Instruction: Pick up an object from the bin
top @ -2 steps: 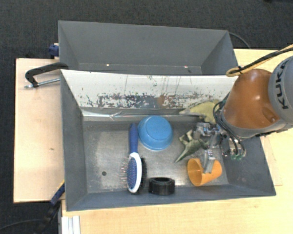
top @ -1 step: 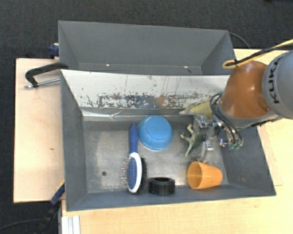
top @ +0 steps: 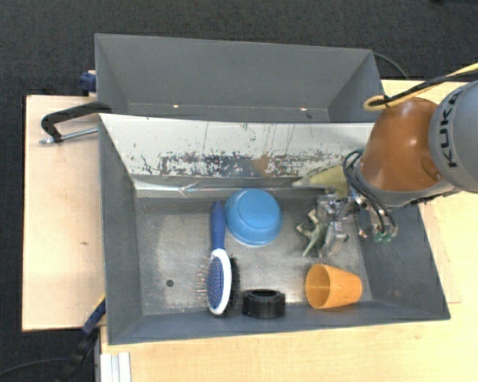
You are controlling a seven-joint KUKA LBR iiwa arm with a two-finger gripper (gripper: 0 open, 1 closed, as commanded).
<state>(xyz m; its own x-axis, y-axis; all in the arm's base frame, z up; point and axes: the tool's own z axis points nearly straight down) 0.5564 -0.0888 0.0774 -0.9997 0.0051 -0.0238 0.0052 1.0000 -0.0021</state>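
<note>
My gripper (top: 331, 223) hangs low in the right half of the bin, under the arm's orange cover. A small greenish thing (top: 308, 232) lies right at its left side; whether it is held cannot be told. An orange cup (top: 332, 286) lies on its side just in front of the gripper, apart from it. A round blue bowl (top: 252, 216) sits to the gripper's left. Behind the gripper a pale yellow-green thing (top: 327, 178) rests at the back wall, partly hidden by the arm.
A blue hairbrush with a white rim (top: 217, 274) lies lengthwise left of centre, its handle beside the bowl. A black ring (top: 264, 303) sits against the front wall. The arm and its cables cover the bin's right rear corner. Bare floor shows at the left.
</note>
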